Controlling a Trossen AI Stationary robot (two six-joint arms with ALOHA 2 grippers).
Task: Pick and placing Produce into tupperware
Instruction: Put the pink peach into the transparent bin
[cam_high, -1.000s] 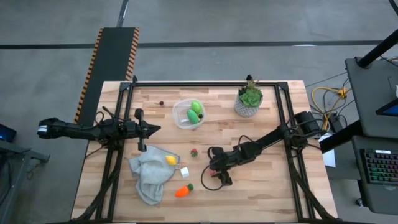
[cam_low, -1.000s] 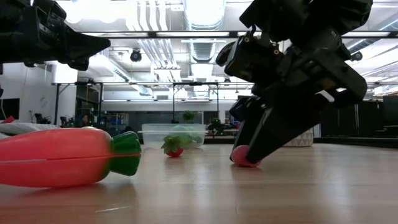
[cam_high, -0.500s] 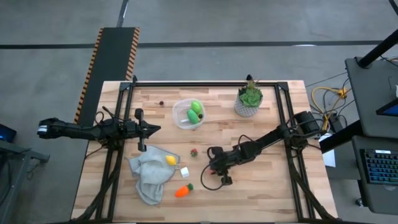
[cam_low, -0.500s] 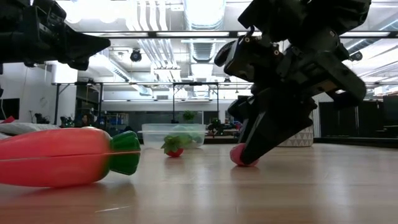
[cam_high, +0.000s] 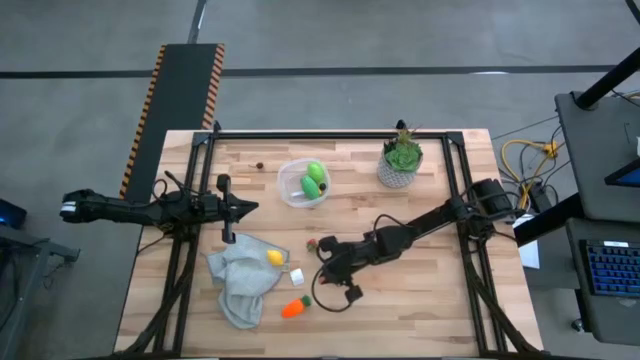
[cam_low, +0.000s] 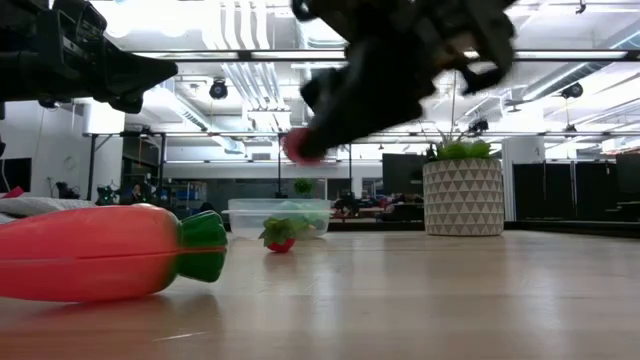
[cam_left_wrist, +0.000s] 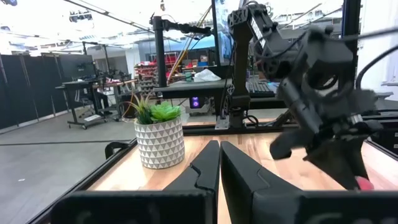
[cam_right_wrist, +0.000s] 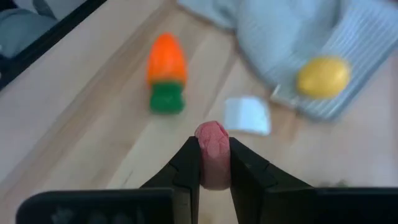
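The right arm stretches low and diagonally from the table's right edge toward the middle, its gripper (cam_high: 325, 252) raised clear of the wood in the low view. Its fingers (cam_right_wrist: 188, 163) are clamped on a small pink piece (cam_right_wrist: 212, 154), which fills the narrow gap between them. In that gripper's own view the carrot (cam_right_wrist: 166, 71), the white cube (cam_right_wrist: 247, 115) and the lemon (cam_right_wrist: 322, 76) lie on the table beyond the held piece, the lemon resting on the grey cloth (cam_high: 242, 280).

The left arm waits along the table's left edge, level above the surface, its gripper (cam_left_wrist: 219, 162) with the fingers pressed together and holding nothing.

The tupperware (cam_high: 303, 184) stands at the table's far middle with two green pieces (cam_high: 314, 178) inside it, well apart from the right gripper. A tiny red piece with a green top (cam_high: 311, 243) sits on the wood just beside the right gripper, between it and the cloth. The potted plant (cam_high: 400, 161) stands to the right of the tupperware.
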